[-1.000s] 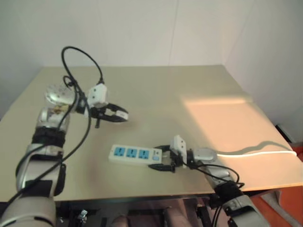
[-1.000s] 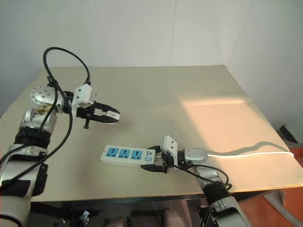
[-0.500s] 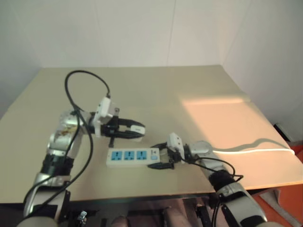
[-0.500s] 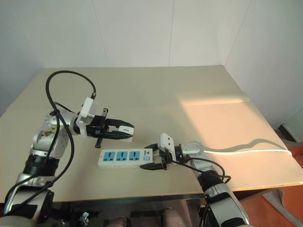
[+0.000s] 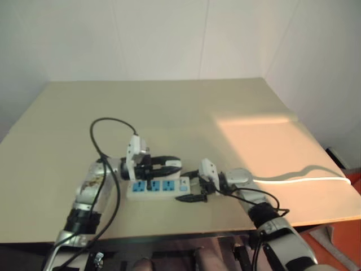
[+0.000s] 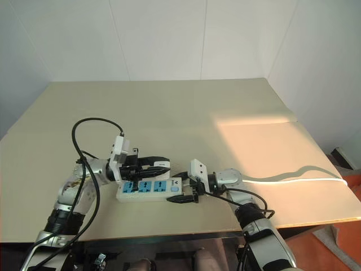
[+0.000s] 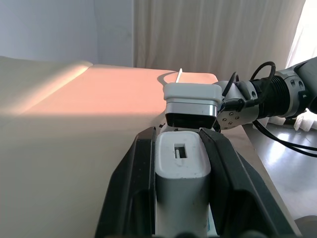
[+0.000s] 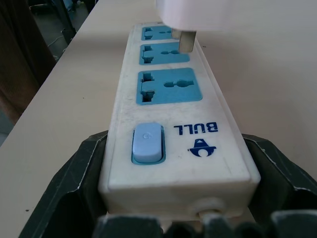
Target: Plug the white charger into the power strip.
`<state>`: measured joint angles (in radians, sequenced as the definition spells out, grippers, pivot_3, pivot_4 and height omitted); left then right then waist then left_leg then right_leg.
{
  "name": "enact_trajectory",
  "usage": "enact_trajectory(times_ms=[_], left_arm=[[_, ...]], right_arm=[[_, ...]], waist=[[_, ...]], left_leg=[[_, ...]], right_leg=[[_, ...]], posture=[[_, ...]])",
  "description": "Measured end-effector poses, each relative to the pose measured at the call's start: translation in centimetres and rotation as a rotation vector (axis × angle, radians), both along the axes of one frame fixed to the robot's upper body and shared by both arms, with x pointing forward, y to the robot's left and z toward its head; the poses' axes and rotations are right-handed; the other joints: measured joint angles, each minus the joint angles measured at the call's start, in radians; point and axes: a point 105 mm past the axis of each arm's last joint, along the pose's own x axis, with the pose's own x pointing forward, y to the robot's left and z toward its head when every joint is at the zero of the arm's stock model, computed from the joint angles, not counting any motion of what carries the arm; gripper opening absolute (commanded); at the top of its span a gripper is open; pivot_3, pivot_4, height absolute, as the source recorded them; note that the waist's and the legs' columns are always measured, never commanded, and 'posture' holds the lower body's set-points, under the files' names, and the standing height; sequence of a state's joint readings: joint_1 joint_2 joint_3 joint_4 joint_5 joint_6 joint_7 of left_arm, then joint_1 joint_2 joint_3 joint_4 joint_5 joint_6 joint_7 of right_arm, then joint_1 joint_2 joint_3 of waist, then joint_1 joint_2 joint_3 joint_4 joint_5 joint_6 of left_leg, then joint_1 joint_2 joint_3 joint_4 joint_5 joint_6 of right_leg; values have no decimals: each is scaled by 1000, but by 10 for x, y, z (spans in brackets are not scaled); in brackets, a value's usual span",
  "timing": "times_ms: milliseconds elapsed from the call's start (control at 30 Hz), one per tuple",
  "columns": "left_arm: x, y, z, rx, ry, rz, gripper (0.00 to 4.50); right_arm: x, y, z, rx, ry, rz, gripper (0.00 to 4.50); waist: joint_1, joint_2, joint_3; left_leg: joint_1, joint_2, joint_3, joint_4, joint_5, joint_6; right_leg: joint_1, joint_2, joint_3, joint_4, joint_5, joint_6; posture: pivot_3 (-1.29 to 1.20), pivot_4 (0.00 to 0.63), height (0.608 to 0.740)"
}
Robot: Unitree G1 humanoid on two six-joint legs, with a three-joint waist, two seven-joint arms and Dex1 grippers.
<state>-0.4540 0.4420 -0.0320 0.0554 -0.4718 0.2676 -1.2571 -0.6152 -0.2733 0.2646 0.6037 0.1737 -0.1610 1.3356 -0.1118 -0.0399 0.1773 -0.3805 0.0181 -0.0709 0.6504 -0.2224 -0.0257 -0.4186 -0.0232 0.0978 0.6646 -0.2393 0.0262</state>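
The power strip [image 6: 144, 189] lies flat near the table's front edge, its three blue socket faces up. My right gripper [image 6: 182, 191] is part open around its switch end, one black finger [image 8: 79, 183] on each side. My left gripper [image 5: 169, 165] points level across the strip and is shut on the white charger [image 7: 181, 163]. In the right wrist view the charger [image 8: 193, 10] hangs just over the strip, with a metal prong [image 8: 185, 42] above the middle socket. I cannot tell whether the prong touches it.
The strip's white cord [image 6: 293, 179] runs off to the right across a sunlit patch of the beige table [image 6: 186, 107]. A black cable [image 6: 93, 121] loops up from my left arm. The table's front edge is close in front of the strip.
My left gripper has come nearer and to the right with the charger, to just over the strip. The right gripper stayed put around the strip.
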Motion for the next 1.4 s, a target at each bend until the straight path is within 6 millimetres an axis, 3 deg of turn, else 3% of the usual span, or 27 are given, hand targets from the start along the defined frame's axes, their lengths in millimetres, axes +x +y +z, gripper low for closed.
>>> enact_trajectory(times_ms=[433,833,1167,1400], left_arm=[[-10,5,-31,70,-4,-50,1022],[-9,6,-34,65,-17,-47,1022],[-11,20,-42,124,-73,-79,1022],[-9,21,-47,162,-104,-94,1022]], right_arm=[[0,0,-2,-2,13,-12,3453],[0,-1,-3,-4,24,-21,3453],[0,3,-3,-4,19,-23,3453],[1,3,-4,-12,20,-31,3453]], waist=[[1,1,-1],[3,1,-1],[-8,1,-1],[-7,8,-7]], left_leg=[[8,0,0,-2,0,0],[12,0,0,-3,0,0],[14,1,0,-5,0,0],[19,0,0,-6,0,0]], right_leg=[[8,0,0,-2,0,0],[14,0,0,-4,-4,6],[14,1,0,-4,-4,6],[20,1,1,-5,-5,8]], posture=[[0,150,740],[0,150,740],[0,150,740],[0,150,740]])
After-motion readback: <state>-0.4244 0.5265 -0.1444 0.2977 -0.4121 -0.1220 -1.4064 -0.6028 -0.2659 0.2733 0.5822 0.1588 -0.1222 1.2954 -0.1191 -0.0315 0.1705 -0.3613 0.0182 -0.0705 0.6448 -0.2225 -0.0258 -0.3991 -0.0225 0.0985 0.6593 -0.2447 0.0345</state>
